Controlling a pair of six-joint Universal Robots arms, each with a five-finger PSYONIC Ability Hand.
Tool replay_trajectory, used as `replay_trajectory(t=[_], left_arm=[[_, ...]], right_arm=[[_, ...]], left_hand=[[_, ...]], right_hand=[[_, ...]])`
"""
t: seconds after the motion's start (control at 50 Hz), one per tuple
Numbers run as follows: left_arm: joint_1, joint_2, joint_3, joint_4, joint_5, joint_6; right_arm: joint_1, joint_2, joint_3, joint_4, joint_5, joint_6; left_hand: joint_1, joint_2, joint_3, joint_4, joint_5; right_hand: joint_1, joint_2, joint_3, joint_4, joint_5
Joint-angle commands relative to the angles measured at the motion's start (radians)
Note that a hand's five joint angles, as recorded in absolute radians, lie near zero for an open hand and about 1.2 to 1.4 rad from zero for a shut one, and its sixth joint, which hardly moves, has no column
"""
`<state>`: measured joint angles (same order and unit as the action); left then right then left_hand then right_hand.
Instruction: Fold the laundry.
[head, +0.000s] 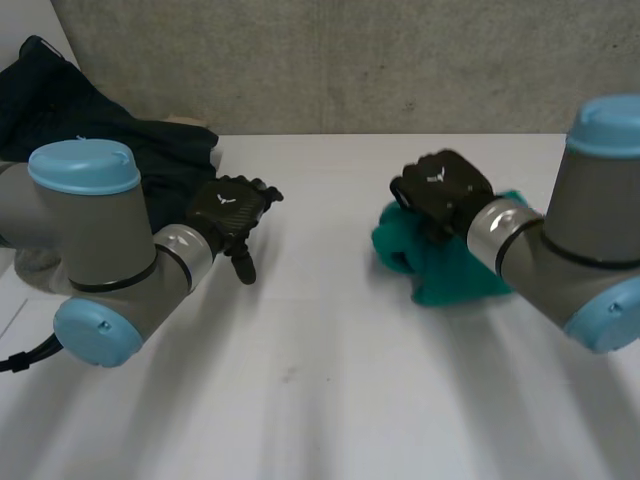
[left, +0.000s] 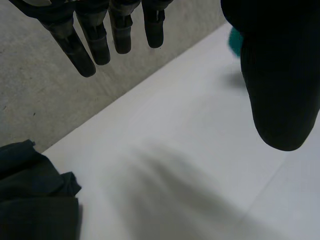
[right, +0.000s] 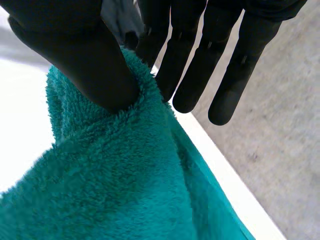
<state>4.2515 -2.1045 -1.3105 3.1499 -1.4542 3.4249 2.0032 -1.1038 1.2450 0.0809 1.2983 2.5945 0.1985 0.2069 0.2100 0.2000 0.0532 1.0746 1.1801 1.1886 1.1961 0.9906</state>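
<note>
The 2 grey arms sit closest in the head view, the left arm (head: 95, 250) and right arm (head: 590, 250), each with its light-blue caps, reaching out over the white table (head: 330, 380).

The right hand (head: 445, 190) holds up the teal towel (head: 450, 270). In the right wrist view its thumb (right: 75, 50) digs into a raised fold of the fluffy pile, and the nearest of the straight fingers (right: 190, 75) lies against the far side of that same fold, so the fold is pinched between them. The other fingers stretch out past the towel's far edge. The towel (right: 115, 185) hangs bunched (not flat) above the table under the palm, and its lower edge is well forward of the table's back edge.

The left hand (head: 228, 210) hovers well apart from the towel, on its left. Its fingers (left: 100, 40) hang straight and spread, the thumb (left: 280, 75) stands wide of them, and it holds nothing. A sliver of the teal towel (left: 235, 37) shows just beside that thumb.

Farther from the towel than the left hand, a dark garment pile (head: 150, 150) lies crumpled at the table's back, against the grey wall (head: 350, 60). Its edge (left: 35, 200) lies beyond the left fingertips.
</note>
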Motion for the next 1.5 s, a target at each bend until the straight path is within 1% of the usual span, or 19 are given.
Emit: replay_trajectory(t=[0.02, 0.18, 0.32, 0.38, 0.4, 0.42, 0.58, 0.68, 0.7, 0.72, 0.76, 0.8, 0.84, 0.86, 1.0, 1.08, 1.2, 1.38, 1.5], left_arm=[[0.011, 0.029, -0.001, 0.015, 0.060, -0.136], [0.005, 0.009, 0.000, 0.016, 0.231, -0.234], [-0.039, -0.038, 0.023, -0.008, 0.310, -0.355], [-0.051, -0.043, 0.031, -0.059, 0.356, -0.394], [-0.048, -0.042, 0.039, -0.077, 0.367, -0.398], [-0.035, -0.040, 0.048, -0.097, 0.358, -0.401], [0.083, 0.023, 0.068, -0.154, 0.167, -0.336], [0.099, -0.003, 0.077, -0.174, 0.164, -0.218], [0.097, -0.014, 0.077, -0.183, 0.163, -0.199], [0.097, -0.032, 0.079, -0.201, 0.160, -0.161], [0.099, -0.052, 0.086, -0.223, 0.156, -0.124], [0.103, -0.068, 0.096, -0.264, 0.140, -0.067], [0.111, -0.065, 0.099, -0.292, 0.124, -0.040], [0.120, -0.052, 0.096, -0.318, 0.103, -0.015], [0.171, 0.090, 0.036, -0.333, 0.055, 0.017], [0.228, 0.233, -0.042, -0.304, 0.060, 0.022], [0.281, 0.319, -0.159, -0.294, 0.067, 0.056], [0.309, 0.246, -0.305, -0.260, 0.101, 0.157], [0.314, 0.160, -0.311, -0.269, 0.084, 0.146]], right_arm=[[0.026, -0.048, -0.068, 0.112, -0.083, 0.045], [0.068, -0.152, -0.029, 0.112, -0.198, 0.211], [0.081, -0.160, 0.001, 0.033, -0.195, 0.274], [0.068, -0.128, -0.001, 0.005, -0.169, 0.259], [0.063, -0.107, -0.002, -0.001, -0.150, 0.242], [0.059, -0.082, -0.002, 0.000, -0.128, 0.210], [0.069, -0.013, 0.045, 0.061, -0.126, 0.096], [0.135, 0.033, 0.116, 0.121, -0.174, 0.026], [0.144, 0.042, 0.119, 0.125, -0.175, 0.012], [0.150, 0.054, 0.116, 0.128, -0.166, -0.011], [0.147, 0.055, 0.096, 0.125, -0.142, -0.013], [0.135, 0.053, 0.044, 0.128, -0.081, 0.015], [0.124, 0.051, 0.001, 0.132, -0.039, 0.045], [0.109, 0.051, -0.042, 0.143, -0.012, 0.076], [0.085, 0.100, -0.228, 0.241, -0.028, 0.104], [0.092, 0.166, -0.335, 0.299, -0.063, 0.032], [0.137, 0.288, -0.449, 0.289, -0.166, -0.120], [0.175, 0.432, -0.476, 0.250, -0.350, -0.301], [0.198, 0.470, -0.495, 0.230, -0.364, -0.315]], left_hand=[[-0.024, -0.032, -0.036, -0.025, -0.053], [-0.024, -0.032, -0.036, -0.025, -0.053], [-0.024, -0.032, -0.036, -0.025, -0.053], [0.755, 0.747, 0.743, 0.754, 0.726], [1.193, 1.185, 1.182, 1.192, 1.164], [1.198, 1.189, 1.186, 1.196, 1.168], [1.198, 1.189, 1.186, 1.196, 1.169], [1.198, 1.189, 1.186, 1.196, 1.169], [1.198, 1.189, 1.186, 1.196, 1.169], [1.198, 1.189, 1.186, 1.196, 1.169], [0.985, 0.977, 0.974, 0.984, 0.956], [0.657, 0.649, 0.645, 0.656, 0.628], [0.477, 0.469, 0.465, 0.475, 0.448], [0.264, 0.255, 0.252, 0.262, 0.234], [0.012, 0.004, 0.001, 0.011, -0.017], [-0.011, -0.020, -0.023, -0.013, -0.041], [-0.006, -0.014, -0.017, -0.007, -0.035], [0.094, 0.085, 0.082, 0.092, 0.065], [0.203, 0.194, 0.191, 0.201, 0.174]], right_hand=[[0.322, 0.216, 0.208, 0.200, 0.231], [0.322, 0.216, 0.208, 0.200, 0.231], [0.322, 0.216, 0.208, 0.200, 0.231], [0.322, 0.216, 0.208, 0.200, 0.231], [0.322, 0.216, 0.208, 0.200, 0.231], [0.322, 0.216, 0.208, 0.200, 0.231], [0.322, 0.216, 0.208, 0.200, 0.231], [0.272, 0.166, 0.158, 0.150, 0.181], [0.004, -0.102, -0.110, -0.118, -0.087], [-0.478, -0.584, -0.592, -0.600, -0.569], [-0.650, -0.755, -0.764, -0.771, -0.741], [-0.709, -0.814, -0.823, -0.830, -0.799], [-0.715, -0.821, -0.829, -0.837, -0.806], [-0.715, -0.821, -0.829, -0.837, -0.806], [-0.706, -0.812, -0.820, -0.828, -0.797], [-0.703, -0.809, -0.817, -0.825, -0.794], [-0.665, -0.771, -0.779, -0.787, -0.756], [-0.656, -0.762, -0.770, -0.778, -0.747], [-0.674, -0.779, -0.788, -0.795, -0.765]])
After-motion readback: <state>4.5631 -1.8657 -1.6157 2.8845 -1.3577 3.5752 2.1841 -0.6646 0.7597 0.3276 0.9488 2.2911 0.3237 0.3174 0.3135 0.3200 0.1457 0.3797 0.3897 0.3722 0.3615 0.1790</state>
